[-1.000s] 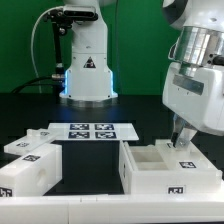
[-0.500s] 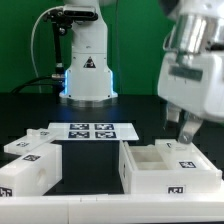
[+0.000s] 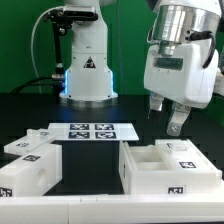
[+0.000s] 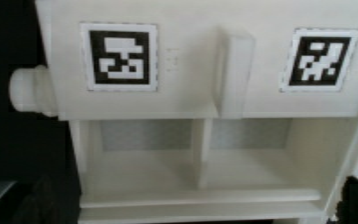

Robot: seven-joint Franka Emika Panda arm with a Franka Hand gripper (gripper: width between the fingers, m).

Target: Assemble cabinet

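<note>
Pincer (image 3: 164,116) is released: jaws spread wide, nothing between them, hanging clear above the bench (image 3: 130,105). Cabinet box (image 3: 150,172) sits right below it, not touching. Wrist view looks straight down on the box: two tags on the closed section, two open compartments (image 4: 194,160) split by a divider, and a round peg (image 4: 25,88) sticking out of one side wall.

My read is that we're between grasps and the next part pick is due. The loose cabinet parts (image 3: 30,168) lie low and well off to the side of the pincer, past the marker board (image 3: 92,130).

- Keep height until clear of the box walls, then traverse.
- Jaws stay wide on approach; square them to the part's flat faces.
- Don't clip the peg or nudge the box, its pose matters for insertion.
</note>
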